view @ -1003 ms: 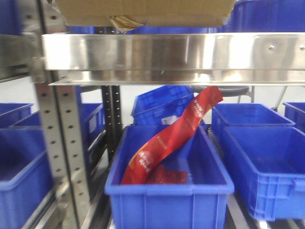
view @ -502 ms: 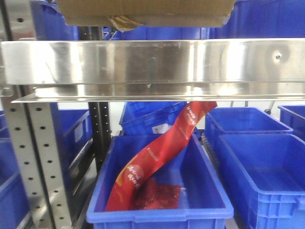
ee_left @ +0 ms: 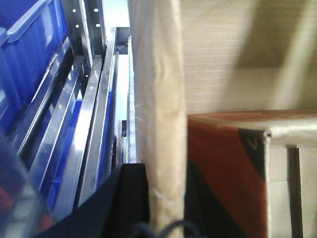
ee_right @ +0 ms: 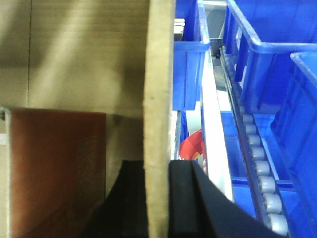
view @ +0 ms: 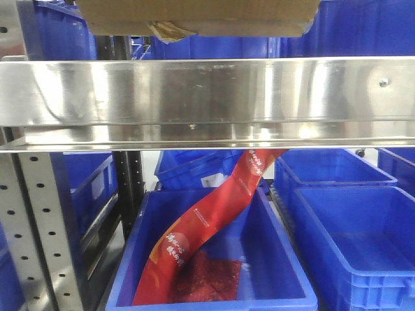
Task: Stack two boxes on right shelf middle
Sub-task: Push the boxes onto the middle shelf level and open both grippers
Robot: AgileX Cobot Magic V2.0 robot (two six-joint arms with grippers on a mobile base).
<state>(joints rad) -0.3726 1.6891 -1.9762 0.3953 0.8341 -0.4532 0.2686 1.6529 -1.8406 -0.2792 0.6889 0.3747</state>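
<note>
- While the front view shows no gripper at all, it lists 1 tan cardboard box (view: 194,16) at 12 o'clock, its underside above the shelf (view: 207,91) lip; whether it rests on the steel or hangs just over it cannot be told. A yellowish tape scrap (view: 167,29) hangs from its lower edge. At 6 o'clock, 1 blue bin (view: 214,285) holds a red packet (view: 207,227) leaning toward 1 o'clock.
- Left wrist view: left gripper (ee_left: 166,198) at 6 o'clock, dark jaws closed 1 on each side of the box's upright wall (ee_left: 158,99), apparently so the box can be carried level from its edge. Steel rails (ee_left: 94,124) at 9 o'clock.
- Right wrist view: right gripper (ee_right: 158,198) at 6 o'clock, likewise clamped across the opposite wall (ee_right: 159,74); the matched grip likely prevents tilting. Roller track (ee_right: 260,173) at 4 o'clock.
- Judgement: placement under way; a 2nd box is not identifiable.
</note>
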